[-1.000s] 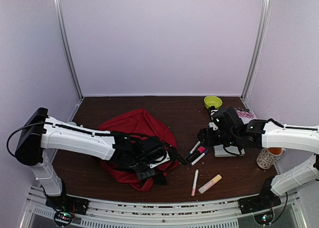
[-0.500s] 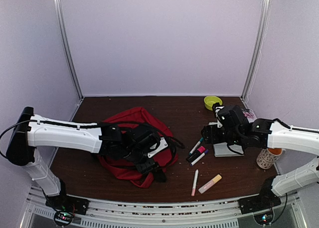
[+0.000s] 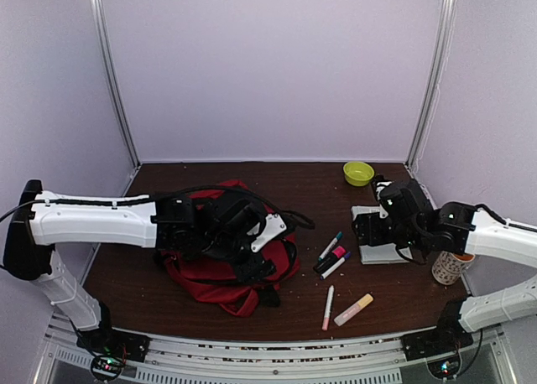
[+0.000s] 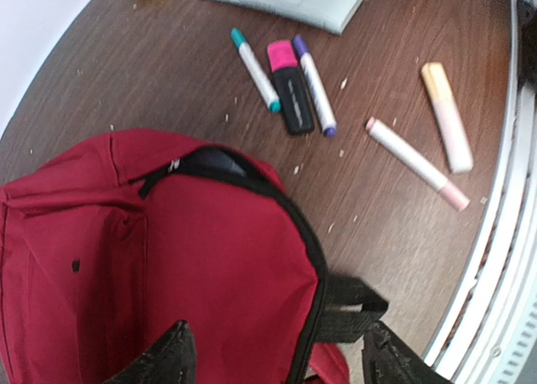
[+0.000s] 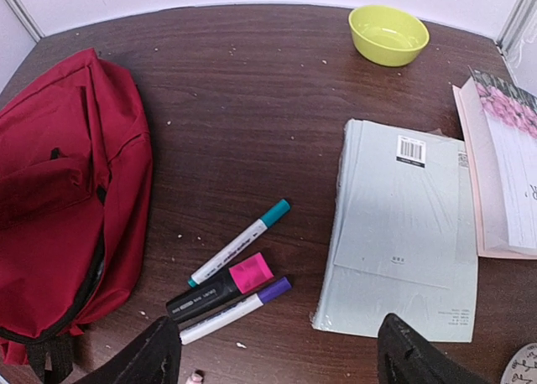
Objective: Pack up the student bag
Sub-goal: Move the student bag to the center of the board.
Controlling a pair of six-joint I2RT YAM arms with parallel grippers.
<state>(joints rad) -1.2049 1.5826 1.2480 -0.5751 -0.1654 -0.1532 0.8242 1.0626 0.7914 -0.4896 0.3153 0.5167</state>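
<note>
Brown table [image 3: 310,187] between pale lilac walls [image 3: 268,65]. From above, the red backpack [image 3: 210,288] lies at the near left under the left arm. Markers [image 3: 331,254], a grey book [image 3: 377,254] and a yellow bowl [image 3: 358,173] lie to its right.

From the left wrist, the left gripper [image 4: 281,359] is spread above the backpack, pinching nothing.

From the right wrist, the right gripper [image 5: 281,355] is spread wide and empty, over the markers.
</note>
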